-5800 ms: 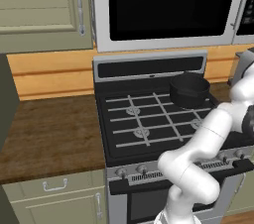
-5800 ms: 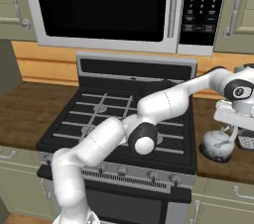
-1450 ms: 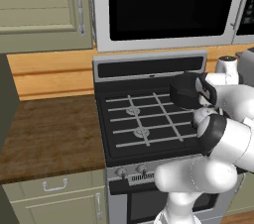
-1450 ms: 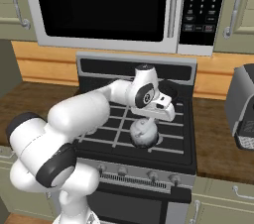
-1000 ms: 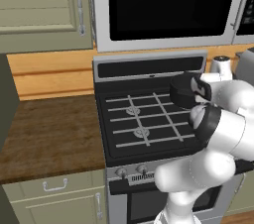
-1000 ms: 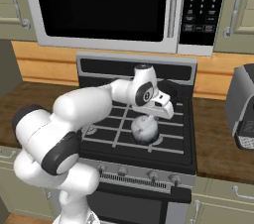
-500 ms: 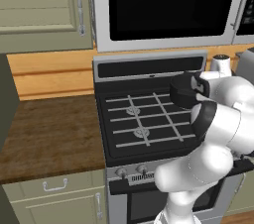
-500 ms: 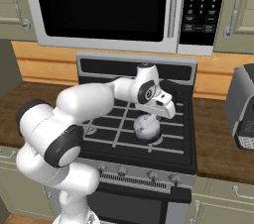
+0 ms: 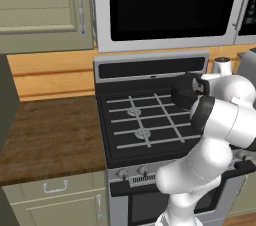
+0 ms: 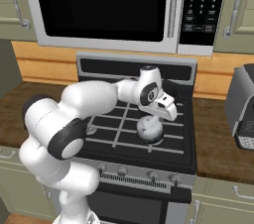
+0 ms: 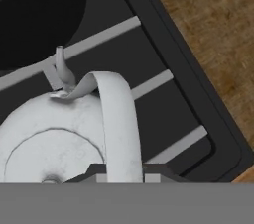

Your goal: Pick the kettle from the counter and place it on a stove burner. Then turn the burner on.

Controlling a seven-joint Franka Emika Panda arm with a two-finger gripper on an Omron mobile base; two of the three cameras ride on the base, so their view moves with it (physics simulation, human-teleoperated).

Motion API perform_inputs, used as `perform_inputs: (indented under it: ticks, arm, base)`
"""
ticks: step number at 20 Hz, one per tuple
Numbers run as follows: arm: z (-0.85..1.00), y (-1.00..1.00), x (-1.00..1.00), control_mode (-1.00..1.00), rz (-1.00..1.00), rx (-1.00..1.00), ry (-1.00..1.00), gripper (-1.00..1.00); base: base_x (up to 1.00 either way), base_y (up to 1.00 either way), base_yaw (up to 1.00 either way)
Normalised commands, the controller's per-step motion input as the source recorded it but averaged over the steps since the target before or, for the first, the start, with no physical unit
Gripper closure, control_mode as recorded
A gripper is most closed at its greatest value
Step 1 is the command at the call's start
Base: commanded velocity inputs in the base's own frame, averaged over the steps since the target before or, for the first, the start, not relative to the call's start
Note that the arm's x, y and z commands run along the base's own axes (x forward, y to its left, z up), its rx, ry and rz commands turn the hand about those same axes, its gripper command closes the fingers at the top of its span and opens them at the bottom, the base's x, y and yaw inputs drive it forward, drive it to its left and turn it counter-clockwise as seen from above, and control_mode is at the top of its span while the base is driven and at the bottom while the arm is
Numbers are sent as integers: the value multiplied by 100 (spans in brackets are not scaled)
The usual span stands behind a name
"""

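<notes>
Overhead, a steel microwave (image 10: 104,10) with a glossy black door hangs between olive cabinets, above a black cooktop (image 10: 186,141) crossed by pale grey grate bars and flanked by dark wood-grain counter (image 9: 50,140). Below it, the gripper (image 10: 158,114) is clamped on the arched handle of the round, mottled whitish kettle (image 10: 149,128), which sits over the front right grates beside a wide black pot (image 11: 34,15).

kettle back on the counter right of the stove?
No, the kettle is over the cooktop's front right grate, hanging under the gripper, with the wood counter off to its side.
</notes>
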Motion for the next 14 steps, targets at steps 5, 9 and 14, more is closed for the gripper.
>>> perform_inputs:
  ticks: [5,9,14]
  arm:
    - [-37,0,0,-100,-3,0,-2,100]
    - [-4,0,0,-100,-3,0,-8,100]
    - [0,0,9,-100,-4,0,-7,100]
  base:
    - [0,0,0]
    - [0,0,0]
    - [0,0,0]
